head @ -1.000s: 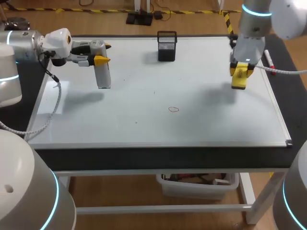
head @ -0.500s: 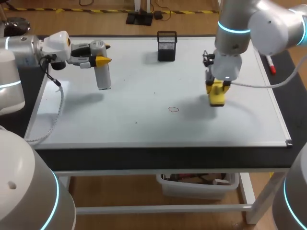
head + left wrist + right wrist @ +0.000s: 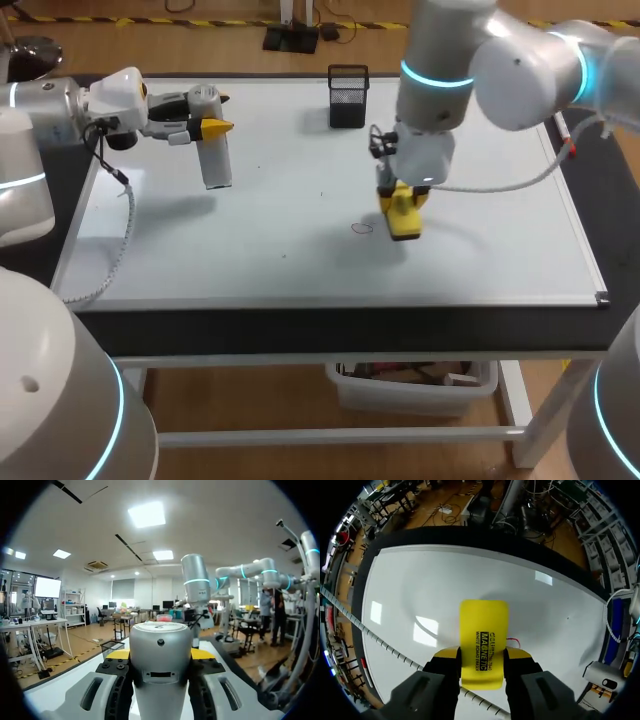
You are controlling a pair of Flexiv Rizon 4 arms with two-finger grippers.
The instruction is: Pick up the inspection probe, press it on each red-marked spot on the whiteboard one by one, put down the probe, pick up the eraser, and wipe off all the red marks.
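My left gripper (image 3: 212,112) hovers over the whiteboard's (image 3: 300,260) far left part, shut on the grey cylindrical inspection probe (image 3: 215,150), which hangs down from its fingers. In the left wrist view the probe (image 3: 161,665) fills the gap between the yellow tips of the left gripper (image 3: 161,655). My right gripper (image 3: 398,198) is near the board's middle, shut on the yellow eraser (image 3: 404,220). A small red mark (image 3: 361,228) lies just left of the eraser. In the right wrist view the eraser (image 3: 483,635) sticks out ahead of the right gripper (image 3: 482,655), and the red mark (image 3: 513,642) peeks out beside it.
A black mesh pen holder (image 3: 348,96) stands at the board's far middle. A red-capped marker (image 3: 563,130) lies off the board's right edge. My left arm's cable (image 3: 118,215) droops over the board's left side.
My right arm has carried the eraser from the board's right side leftward and nearer the front, ending beside the red mark. The left arm with the probe has hardly moved.
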